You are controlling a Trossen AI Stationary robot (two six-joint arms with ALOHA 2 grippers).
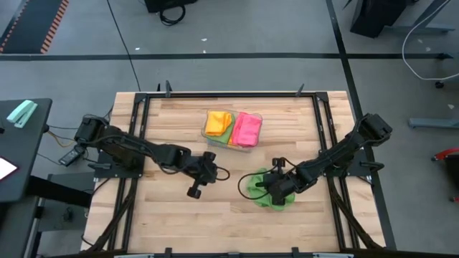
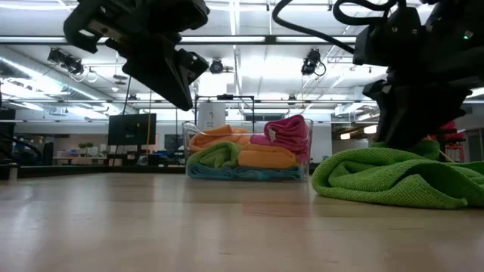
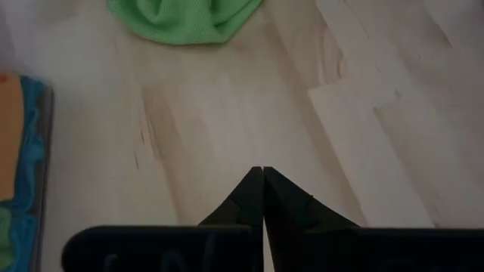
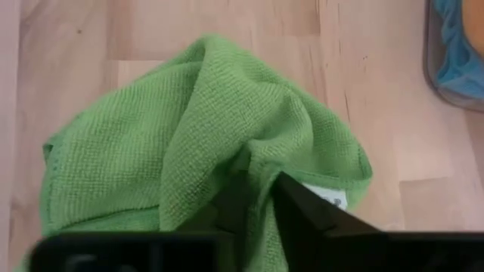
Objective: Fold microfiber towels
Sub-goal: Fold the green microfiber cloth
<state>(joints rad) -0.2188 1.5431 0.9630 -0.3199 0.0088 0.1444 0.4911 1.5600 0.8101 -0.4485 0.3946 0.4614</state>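
Note:
A green microfiber towel [image 1: 259, 179] lies crumpled on the wooden table, right of centre; the low view shows the green towel [image 2: 393, 177] resting in a low heap. My right gripper [image 1: 276, 190] is down on it, closing on a raised fold. My left gripper [image 1: 215, 172] hangs above bare wood left of the towel, shut, with nothing between its fingers [image 3: 262, 172]. More towels, orange, pink, green and blue, sit folded in a clear tray [image 1: 252, 143] at the table's far middle. My right gripper [image 4: 261, 189] is closing its two fingers around a raised fold [image 4: 261, 162] of the green towel, near the towel's middle and beside its white label [image 4: 329, 198]. The fingers come from above, slanting down. The rest of the towel lies slack on the table.
The clear tray [image 2: 306, 170] of towels stands behind the green towel, toward the far edge. A black frame [image 1: 229, 93] runs around the tabletop. Bare wood stretches between the two grippers and along the near edge.

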